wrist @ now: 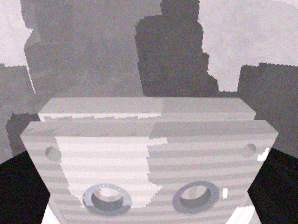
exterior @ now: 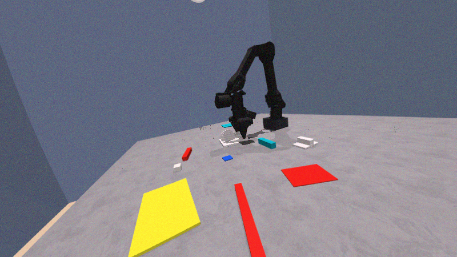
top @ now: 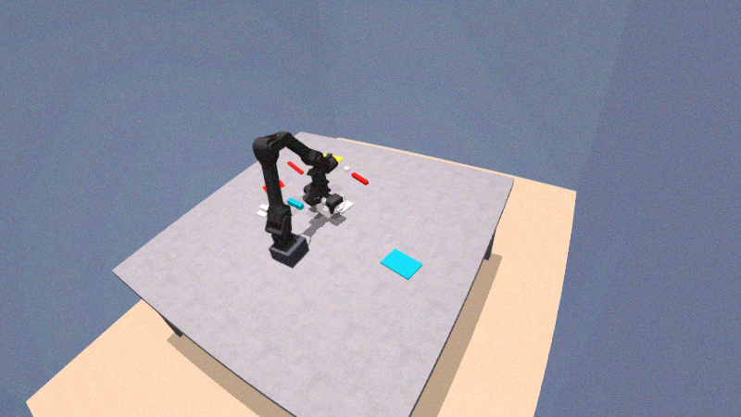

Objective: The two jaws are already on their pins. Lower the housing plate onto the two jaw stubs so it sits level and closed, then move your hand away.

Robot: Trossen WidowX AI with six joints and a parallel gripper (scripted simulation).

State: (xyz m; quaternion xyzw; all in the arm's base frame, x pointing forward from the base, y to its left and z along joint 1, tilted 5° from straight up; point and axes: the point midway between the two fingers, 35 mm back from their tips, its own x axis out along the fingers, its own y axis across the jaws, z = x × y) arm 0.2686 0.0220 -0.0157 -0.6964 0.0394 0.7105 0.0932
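From my exterior view, a yellow sheet lies nearest. Farther back, my gripper pinches the pale plate by its edges; beyond lies a light-blue sheet.
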